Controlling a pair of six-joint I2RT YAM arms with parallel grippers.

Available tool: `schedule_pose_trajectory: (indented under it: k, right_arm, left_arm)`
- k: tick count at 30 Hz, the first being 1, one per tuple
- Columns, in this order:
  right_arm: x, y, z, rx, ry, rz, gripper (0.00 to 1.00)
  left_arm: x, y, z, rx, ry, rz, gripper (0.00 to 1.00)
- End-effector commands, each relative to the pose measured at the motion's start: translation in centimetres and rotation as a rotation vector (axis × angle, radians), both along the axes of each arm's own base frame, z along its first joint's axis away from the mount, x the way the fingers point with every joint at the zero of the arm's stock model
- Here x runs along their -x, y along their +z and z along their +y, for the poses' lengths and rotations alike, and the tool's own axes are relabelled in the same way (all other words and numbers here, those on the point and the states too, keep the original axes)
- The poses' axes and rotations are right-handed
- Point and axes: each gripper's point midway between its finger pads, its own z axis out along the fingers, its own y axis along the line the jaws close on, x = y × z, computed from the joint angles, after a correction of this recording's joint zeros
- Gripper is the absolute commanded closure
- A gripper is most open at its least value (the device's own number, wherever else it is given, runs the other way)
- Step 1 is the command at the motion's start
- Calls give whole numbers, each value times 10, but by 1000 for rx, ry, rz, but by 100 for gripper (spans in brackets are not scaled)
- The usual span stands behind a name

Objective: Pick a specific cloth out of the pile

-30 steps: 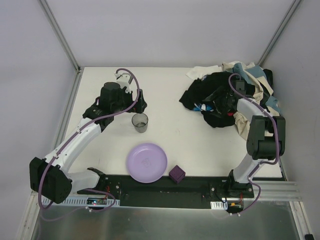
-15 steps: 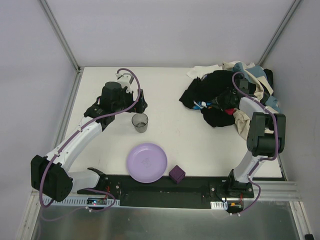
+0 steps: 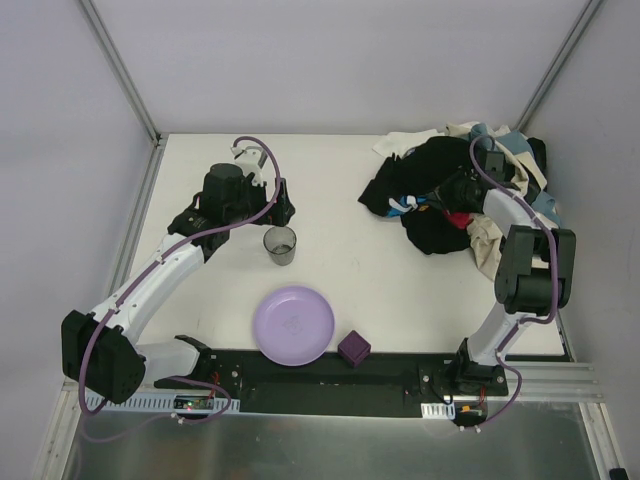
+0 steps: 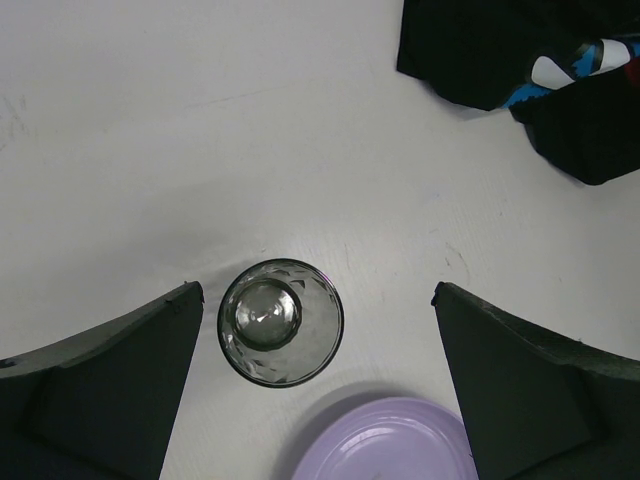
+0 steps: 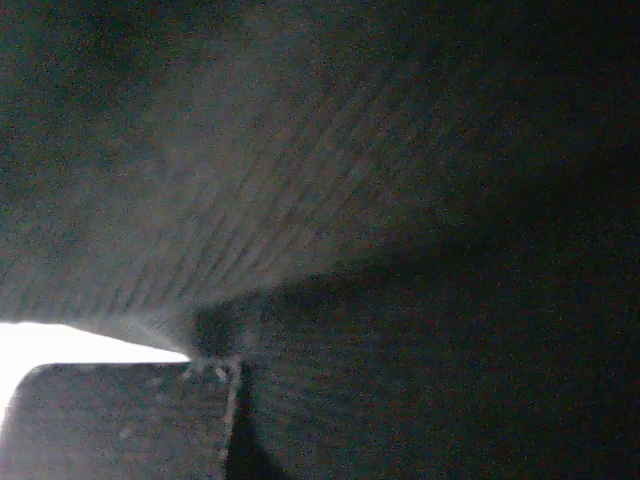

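Your right hand (image 3: pixel 452 196) is sunk into the pile (image 3: pixel 425 168), black fabric against it (grip: cannot tell), while your left hand (image 4: pixel 315 292) is spread wide and holds nothing, with the grey cup (image 4: pixel 281 322) ahead.

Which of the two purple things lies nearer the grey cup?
The round purple plate, just on the near side of the grey cup; the small dark purple cube sits farther off, by the plate's right edge.

The pile (image 3: pixel 420 178) is soft matt cloth, ribbed black close up; the cup (image 4: pixel 281 321) glossy and faceted; the tabletop (image 3: pixel 330 180) smooth, matt white.
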Motion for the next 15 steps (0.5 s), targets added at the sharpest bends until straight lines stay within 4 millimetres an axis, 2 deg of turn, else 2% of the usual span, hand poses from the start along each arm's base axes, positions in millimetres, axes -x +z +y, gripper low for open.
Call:
schedule_pose_trajectory:
  k: [1, 8, 15]
  right_arm:
    - [-27, 81, -22, 81, -15, -232, 100]
    - [-37, 148, -56, 208, -77, -359, 100]
    - [-48, 207, -113, 297, -203, -444, 99]
  left_arm:
    - [0, 25, -4, 51, -10, -52, 1]
    - [3, 26, -7, 70, -21, -44, 1]
    - [5, 27, -7, 74, -25, -47, 1]
